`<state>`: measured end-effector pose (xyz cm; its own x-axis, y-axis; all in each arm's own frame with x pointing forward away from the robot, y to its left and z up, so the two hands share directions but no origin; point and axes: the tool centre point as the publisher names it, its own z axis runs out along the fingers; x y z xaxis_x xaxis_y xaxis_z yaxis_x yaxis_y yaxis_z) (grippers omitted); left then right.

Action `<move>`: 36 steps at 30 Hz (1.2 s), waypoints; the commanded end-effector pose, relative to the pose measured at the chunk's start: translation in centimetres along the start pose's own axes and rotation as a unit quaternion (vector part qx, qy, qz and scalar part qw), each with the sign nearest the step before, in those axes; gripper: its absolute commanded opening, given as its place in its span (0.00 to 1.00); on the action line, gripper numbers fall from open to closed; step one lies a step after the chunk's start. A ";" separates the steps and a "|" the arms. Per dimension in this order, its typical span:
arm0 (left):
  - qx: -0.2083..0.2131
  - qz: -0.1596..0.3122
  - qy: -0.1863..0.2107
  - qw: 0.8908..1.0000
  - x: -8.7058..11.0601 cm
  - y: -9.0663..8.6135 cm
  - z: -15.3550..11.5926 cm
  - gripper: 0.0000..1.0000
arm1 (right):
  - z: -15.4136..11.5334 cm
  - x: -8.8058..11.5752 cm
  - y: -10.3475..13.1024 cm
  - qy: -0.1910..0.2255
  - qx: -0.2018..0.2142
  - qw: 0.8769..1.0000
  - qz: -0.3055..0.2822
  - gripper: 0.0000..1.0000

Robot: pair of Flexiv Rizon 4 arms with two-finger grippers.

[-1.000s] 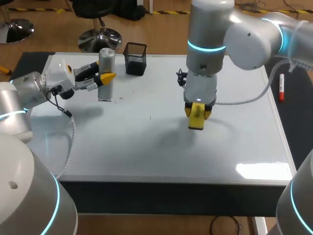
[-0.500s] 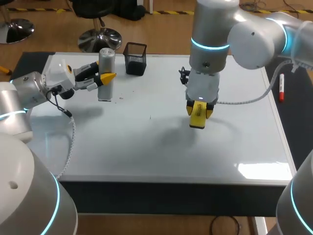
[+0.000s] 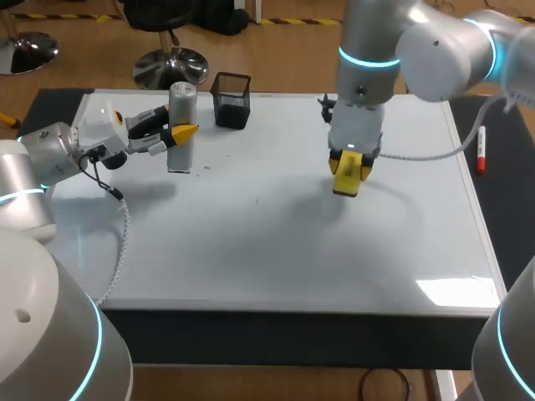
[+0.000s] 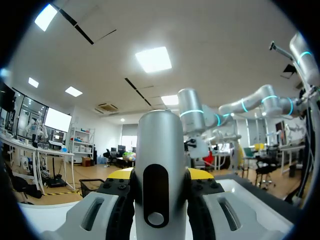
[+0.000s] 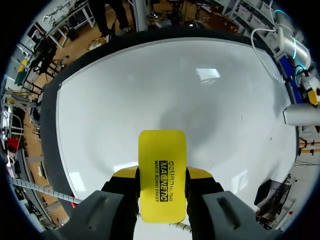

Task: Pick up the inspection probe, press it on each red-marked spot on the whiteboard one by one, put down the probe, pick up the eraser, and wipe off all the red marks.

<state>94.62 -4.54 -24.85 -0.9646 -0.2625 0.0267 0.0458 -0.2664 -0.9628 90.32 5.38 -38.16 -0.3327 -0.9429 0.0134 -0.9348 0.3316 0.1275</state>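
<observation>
- Two loads show in the head view. The left gripper (image 3: 174,127) is clamped on the upright inspection probe (image 3: 182,100) at the whiteboard's (image 3: 276,251) far left, and the right gripper (image 3: 349,160) pinches the eraser (image 3: 346,180) right of the middle.
- Left wrist: the probe stands between the jaws, long axis up.
- Right wrist: the eraser's long axis runs along the jaws, with the board ahead (I can make out no red on it). The right arm looks better placed to wipe.
</observation>
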 end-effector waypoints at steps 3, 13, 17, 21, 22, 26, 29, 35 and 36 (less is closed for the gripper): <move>0.001 0.001 -0.001 1.000 0.1 -0.1 0.1 0.00 | -0.5 -0.3 -5.1 0.012 -0.018 1.000 0.004 0.00; 0.001 0.001 -0.001 1.000 0.1 -0.1 0.1 0.00 | -0.4 -0.9 -12.6 0.007 -0.039 0.999 0.004 0.00; 0.001 0.001 -0.001 1.000 0.1 -0.1 0.1 0.00 | -0.1 -2.7 -14.5 0.003 -0.045 0.999 -0.004 0.00; 0.001 0.001 -0.001 1.000 0.1 -0.1 0.1 0.00 | -0.1 -4.9 -16.0 0.006 -0.044 0.999 -0.019 0.00; 0.001 0.001 -0.001 1.000 0.1 -0.1 0.1 0.00 | -0.1 -5.5 -16.4 0.007 -0.044 0.999 -0.022 0.00; 0.001 0.001 -0.001 1.000 0.1 -0.1 0.1 0.00 | -0.6 -7.8 -17.4 0.006 -0.039 0.998 -0.039 0.00; 0.001 0.001 -0.001 1.000 0.1 -0.1 0.1 0.00 | -0.8 -9.3 -17.8 0.010 -0.037 0.998 -0.053 0.00; 0.001 0.001 -0.001 1.000 0.1 -0.1 0.1 0.00 | -0.6 -11.9 -18.2 0.018 -0.034 0.996 -0.086 0.00; 0.001 0.001 -0.001 1.000 0.1 -0.1 0.1 0.00 | -0.5 -12.3 -18.2 0.018 -0.034 0.995 -0.094 0.00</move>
<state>94.62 -4.55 -24.85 -0.9646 -0.2623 0.0267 0.0458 -0.2666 -0.9627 110.29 9.91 -39.60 -0.1664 -0.9852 -0.0422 -0.9784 0.1596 0.1316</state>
